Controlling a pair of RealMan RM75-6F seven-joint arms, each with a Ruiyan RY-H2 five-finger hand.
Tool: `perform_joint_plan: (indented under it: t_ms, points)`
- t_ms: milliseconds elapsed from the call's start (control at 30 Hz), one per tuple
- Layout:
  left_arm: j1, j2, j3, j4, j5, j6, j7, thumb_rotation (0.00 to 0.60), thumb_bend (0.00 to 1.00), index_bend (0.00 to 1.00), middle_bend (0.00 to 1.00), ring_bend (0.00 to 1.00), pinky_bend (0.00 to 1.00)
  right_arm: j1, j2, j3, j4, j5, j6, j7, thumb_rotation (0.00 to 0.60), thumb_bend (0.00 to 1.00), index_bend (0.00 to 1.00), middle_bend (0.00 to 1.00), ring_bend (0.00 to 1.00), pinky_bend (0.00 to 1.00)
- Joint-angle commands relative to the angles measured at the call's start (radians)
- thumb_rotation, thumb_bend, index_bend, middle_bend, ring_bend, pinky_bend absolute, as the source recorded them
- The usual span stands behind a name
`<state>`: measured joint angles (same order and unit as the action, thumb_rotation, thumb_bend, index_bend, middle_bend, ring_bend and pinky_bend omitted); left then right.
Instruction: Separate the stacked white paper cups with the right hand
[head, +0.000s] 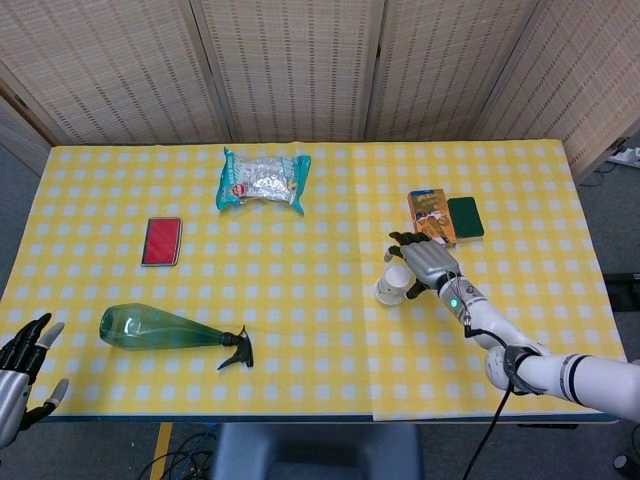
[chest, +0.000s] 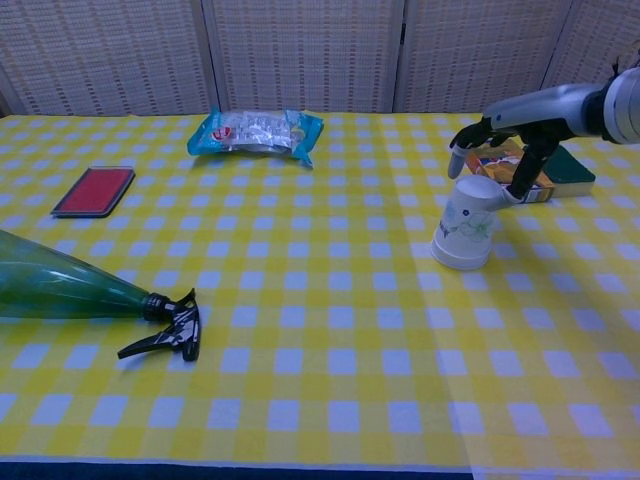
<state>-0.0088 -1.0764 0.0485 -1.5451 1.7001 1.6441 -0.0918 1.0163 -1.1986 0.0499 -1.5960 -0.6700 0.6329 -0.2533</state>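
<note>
The stacked white paper cups (head: 392, 285) (chest: 466, 225) stand upside down on the yellow checked table (head: 300, 330), right of centre. My right hand (head: 422, 263) (chest: 497, 146) hovers at the top of the stack with its fingers spread around the upper end; the thumb looks to be at the cup's right edge. Whether any finger touches the cup is unclear. My left hand (head: 22, 365) hangs open off the table's front left corner, holding nothing.
A green spray bottle (head: 165, 329) (chest: 80, 295) lies at front left. A red wallet (head: 161, 241) lies at mid left, a blue snack bag (head: 262, 181) at the back. A small orange box (head: 431, 214) and a dark green block (head: 465, 216) sit just behind the right hand.
</note>
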Motion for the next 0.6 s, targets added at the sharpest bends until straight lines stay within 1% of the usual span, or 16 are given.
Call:
perform_joint_plan:
  t_ms: [33,167,267,400,600]
  points:
    - [-0.001,0.000,0.000,0.001,0.000,-0.002,-0.001,0.600,0.38,0.00,0.00,0.05,0.20,0.004,-0.012,0.001,0.009,0.007,0.009,-0.002,0.600,0.27,0.32,0.00,0.00,0.00]
    - [-0.003,0.000,-0.001,0.003,-0.003,-0.007,-0.006,0.600,0.38,0.00,0.00,0.05,0.20,0.010,-0.026,-0.003,0.020,0.017,0.021,-0.013,0.600,0.28,0.37,0.00,0.00,0.00]
    - [-0.004,-0.001,-0.002,0.004,-0.003,-0.008,-0.008,0.600,0.38,0.00,0.00,0.05,0.20,0.012,-0.026,0.001,0.017,0.022,0.030,-0.013,0.600,0.28,0.38,0.00,0.00,0.00]
    - [-0.006,-0.003,-0.002,0.005,-0.004,-0.013,-0.005,0.600,0.38,0.00,0.00,0.05,0.20,0.009,-0.007,0.011,-0.002,0.017,0.039,-0.006,0.600,0.28,0.39,0.00,0.00,0.00]
    - [-0.007,-0.006,0.000,0.002,0.000,-0.014,0.005,0.600,0.38,0.00,0.00,0.05,0.20,-0.006,0.048,0.038,-0.061,-0.009,0.062,0.023,0.600,0.28,0.39,0.00,0.00,0.00]
